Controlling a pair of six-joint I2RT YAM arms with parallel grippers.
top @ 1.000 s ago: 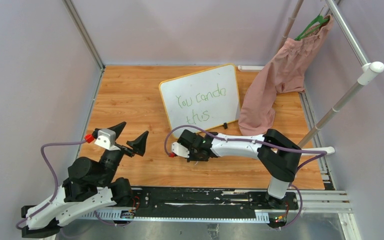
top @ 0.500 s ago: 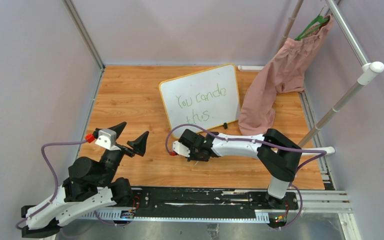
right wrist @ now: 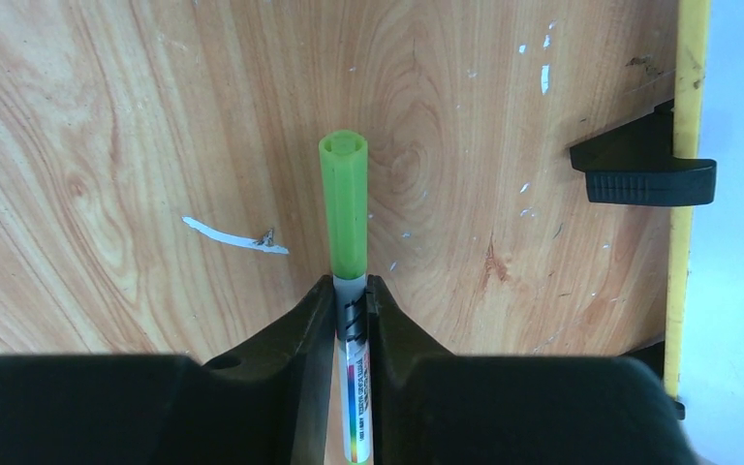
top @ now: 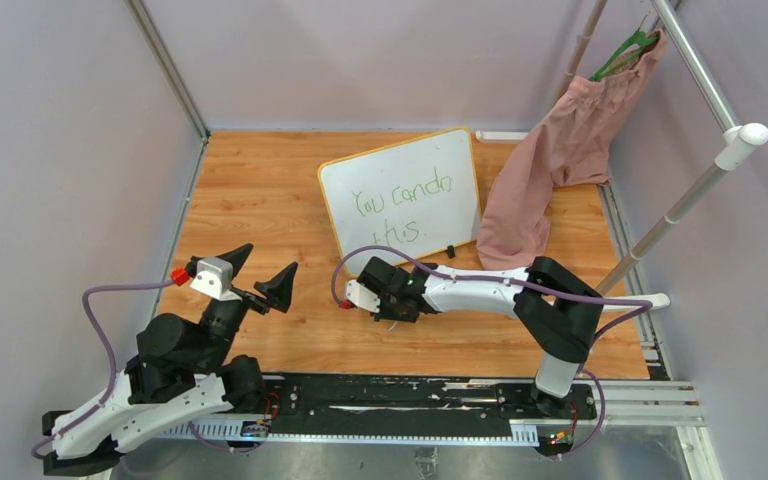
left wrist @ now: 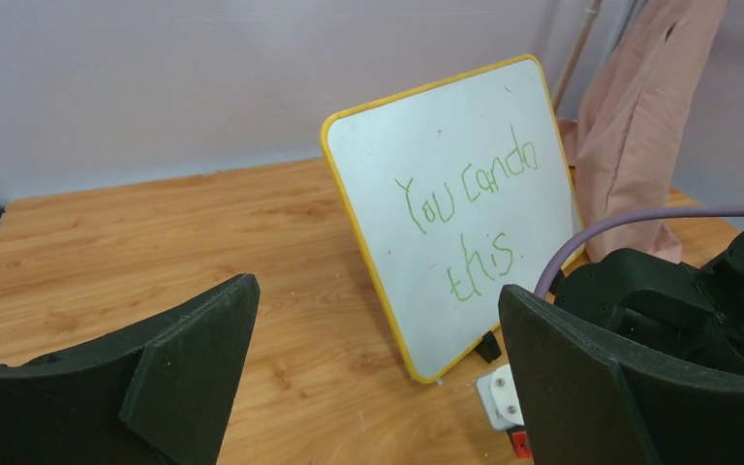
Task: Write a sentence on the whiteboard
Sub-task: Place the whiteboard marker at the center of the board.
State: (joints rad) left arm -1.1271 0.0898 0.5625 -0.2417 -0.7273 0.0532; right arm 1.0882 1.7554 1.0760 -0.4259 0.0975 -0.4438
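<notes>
Low over the wood surface (top: 290, 190), just near of the whiteboard (top: 400, 160), your right jaws grip a green marker (right wrist: 343, 203). Its long axis points left, parallel to the board's near edge. The sentence (top: 400, 205) is written; the left jaws gape, well apart.
</notes>
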